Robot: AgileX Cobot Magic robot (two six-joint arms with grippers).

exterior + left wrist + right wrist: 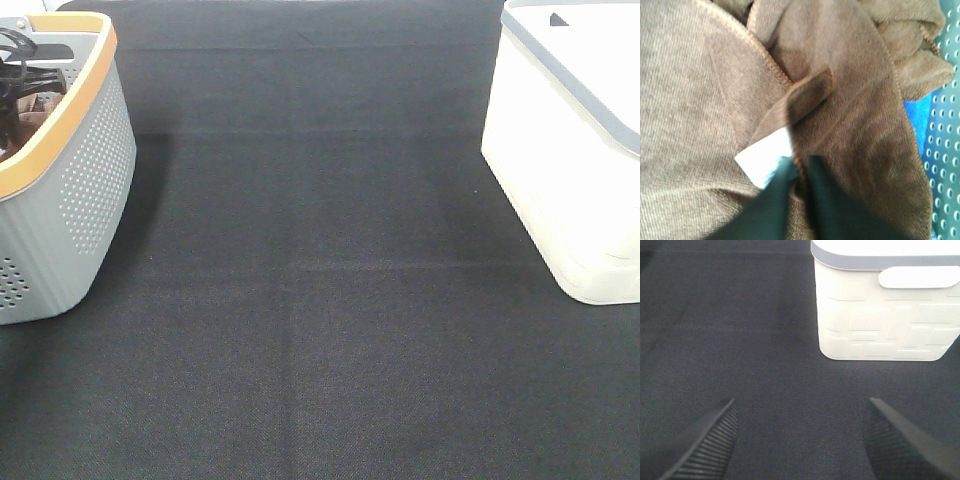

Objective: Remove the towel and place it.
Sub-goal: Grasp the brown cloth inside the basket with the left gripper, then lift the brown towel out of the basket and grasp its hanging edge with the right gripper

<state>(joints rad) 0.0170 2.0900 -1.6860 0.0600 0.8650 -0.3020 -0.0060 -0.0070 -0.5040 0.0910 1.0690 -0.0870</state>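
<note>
Nearest to the left wrist camera, the left gripper was clenched on the towel. Its two dark fingers pinched the stitched edge just beside the white tag. This corner was probably chosen because the hem stood up a little there and gave the fingers something to catch, so that the cloth could be lifted alone. The towel itself lay inside the grey basket, spread over the other contents, and it was not yet lifted out.

Behind the towel, a second, bunched-up brown cloth lay against the perforated wall, and under it a small blue piece was visible; what it was could not be told.

The right gripper was released, with its jaws wide apart and nothing between them. It hung over the black table, facing the white bin. It seemed to be waiting there, away from the basket, so that it would not disturb the left arm.

In the high view the two containers stood well apart at the far corners, with the bare middle of the table between them, probably as the place for the towel.

Counted: two grippers, two containers, two brown cloths, one tag, one blue piece.
</note>
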